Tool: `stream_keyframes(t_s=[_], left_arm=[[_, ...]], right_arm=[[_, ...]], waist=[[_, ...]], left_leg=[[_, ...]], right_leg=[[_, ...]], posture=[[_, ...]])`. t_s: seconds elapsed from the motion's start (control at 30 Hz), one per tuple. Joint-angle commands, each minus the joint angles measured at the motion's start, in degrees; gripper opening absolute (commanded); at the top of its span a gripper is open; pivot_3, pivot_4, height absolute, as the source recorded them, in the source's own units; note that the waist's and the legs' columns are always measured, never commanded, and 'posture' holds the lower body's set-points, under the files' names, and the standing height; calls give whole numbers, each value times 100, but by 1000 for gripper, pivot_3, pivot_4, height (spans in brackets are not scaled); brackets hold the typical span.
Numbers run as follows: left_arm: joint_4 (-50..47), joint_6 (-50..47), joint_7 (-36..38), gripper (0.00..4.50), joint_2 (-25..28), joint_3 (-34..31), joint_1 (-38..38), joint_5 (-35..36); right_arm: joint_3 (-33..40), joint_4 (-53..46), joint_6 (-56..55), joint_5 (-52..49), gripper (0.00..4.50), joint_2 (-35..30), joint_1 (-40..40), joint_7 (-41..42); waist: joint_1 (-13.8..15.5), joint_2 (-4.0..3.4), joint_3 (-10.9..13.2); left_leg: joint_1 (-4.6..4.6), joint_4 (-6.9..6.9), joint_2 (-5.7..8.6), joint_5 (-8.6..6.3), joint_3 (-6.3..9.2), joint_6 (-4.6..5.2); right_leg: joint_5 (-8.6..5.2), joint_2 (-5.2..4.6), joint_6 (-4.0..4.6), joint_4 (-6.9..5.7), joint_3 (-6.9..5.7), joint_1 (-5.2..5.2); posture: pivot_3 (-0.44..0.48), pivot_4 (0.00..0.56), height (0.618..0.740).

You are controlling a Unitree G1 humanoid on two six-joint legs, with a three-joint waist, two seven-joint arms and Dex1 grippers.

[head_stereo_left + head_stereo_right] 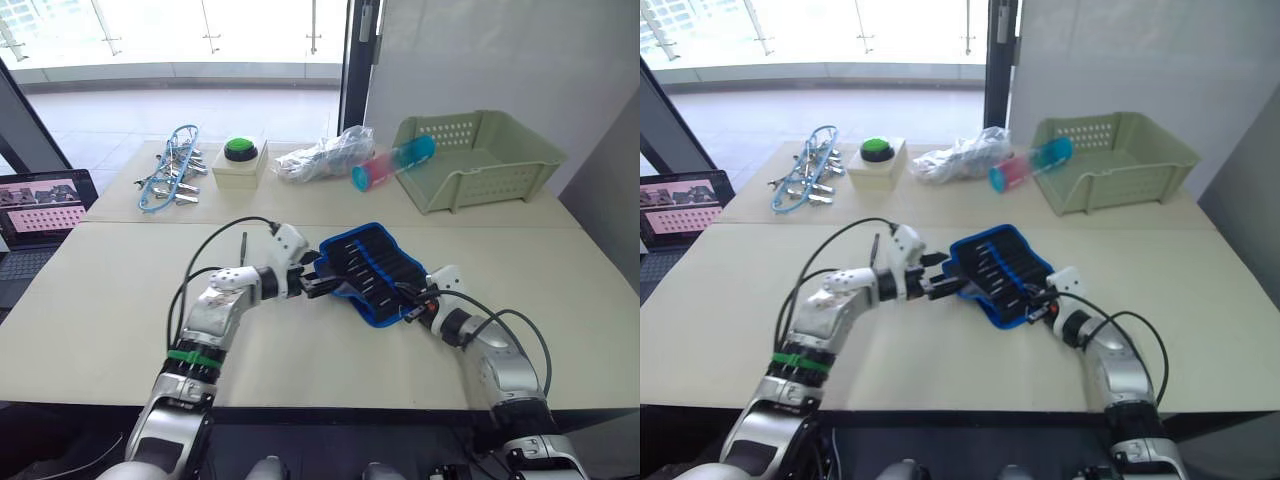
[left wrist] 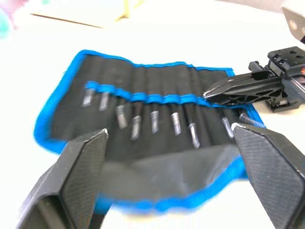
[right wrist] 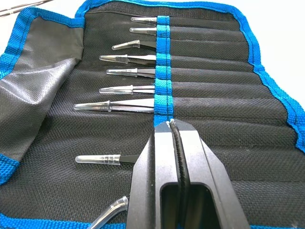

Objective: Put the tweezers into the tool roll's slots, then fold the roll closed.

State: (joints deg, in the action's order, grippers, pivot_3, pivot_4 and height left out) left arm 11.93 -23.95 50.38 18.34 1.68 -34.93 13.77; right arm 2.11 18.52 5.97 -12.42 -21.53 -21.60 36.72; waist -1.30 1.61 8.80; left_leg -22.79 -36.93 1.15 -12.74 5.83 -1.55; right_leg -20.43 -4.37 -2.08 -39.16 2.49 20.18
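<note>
Tool roll [image 1: 368, 272] lying open on the bench [image 1: 120, 320], inner side up, in front of the green basket [image 1: 478, 158]. Tweezers [image 3: 125, 89] already tucked under the blue band into the slots [image 3: 209, 76], capped tips sticking out; one more lies near the right pincer [image 3: 172, 125], whether fully seated unclear. Right pincer pressed together, resting on the roll's blue band at its near end. Left pincer [image 2: 169, 138] spread wide at the roll's flap edge, gripping nothing. Judged: loading nearly or wholly done; folding the roll closed not yet begun.
</note>
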Motion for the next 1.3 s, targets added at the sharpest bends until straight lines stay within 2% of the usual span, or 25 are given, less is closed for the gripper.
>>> stream_keyframes(t_s=[0.03, 0.27, 0.5, 0.67, 0.87, 1.07, 1.3], left_arm=[[-822, -113, -64, 4382, 437, -678, 606, 436], [-1429, 196, -590, 4382, 960, -1684, 2075, 593], [-1647, 687, -1303, 4382, 876, -2379, 3300, 429], [-1689, 969, -1597, 4382, 795, -2459, 3756, 419], [-1769, 1031, -1805, 4382, 768, -2369, 3829, 470], [-1842, 921, -2046, 4382, 754, -2243, 3535, 457], [-1541, 136, -3059, 4382, 430, -2018, 2289, 381]], right_arm=[[-49, 230, 85, 116, 0, -50, 111, 34], [-127, 531, -34, 150, 0, -64, -55, 183], [-175, 872, -167, 176, 0, 0, -320, 286], [-222, 1008, -233, 182, 0, 27, -400, 370], [-231, 1125, -277, 204, 0, 45, -481, 407], [-219, 1062, -277, 192, 0, 25, -426, 430], [-184, 957, -238, 183, 0, -15, -359, 404]], waist=[[-28, -1, 0], [-29, -1, -1], [-88, -1, -1], [-79, -1, -1], [-97, 0, -1], [-103, 0, -1], [-80, 5, -4]], left_leg=[[3, 2, -3, 0, 2, 0], [6, 5, -6, -1, 8, 1], [17, 11, -9, -1, 3, 0], [20, 15, -11, -1, 2, 0], [21, 16, -12, -2, 1, 0], [21, 17, -13, -2, 2, 0], [20, 15, -8, -1, 0, 0]], right_leg=[[0, 1, 0, -2, 0, 1], [0, -3, 0, 3, 4, -3], [1, -3, 1, -1, 9, -4], [1, -5, 2, -2, 9, -5], [1, -3, 3, -2, 10, -5], [2, -2, 3, -3, 10, -4], [2, -4, 2, -5, 8, -6]], posture=[[0, 150, 740], [0, 150, 740], [0, 150, 740], [0, 150, 740], [0, 150, 740], [0, 150, 740], [0, 150, 740]])
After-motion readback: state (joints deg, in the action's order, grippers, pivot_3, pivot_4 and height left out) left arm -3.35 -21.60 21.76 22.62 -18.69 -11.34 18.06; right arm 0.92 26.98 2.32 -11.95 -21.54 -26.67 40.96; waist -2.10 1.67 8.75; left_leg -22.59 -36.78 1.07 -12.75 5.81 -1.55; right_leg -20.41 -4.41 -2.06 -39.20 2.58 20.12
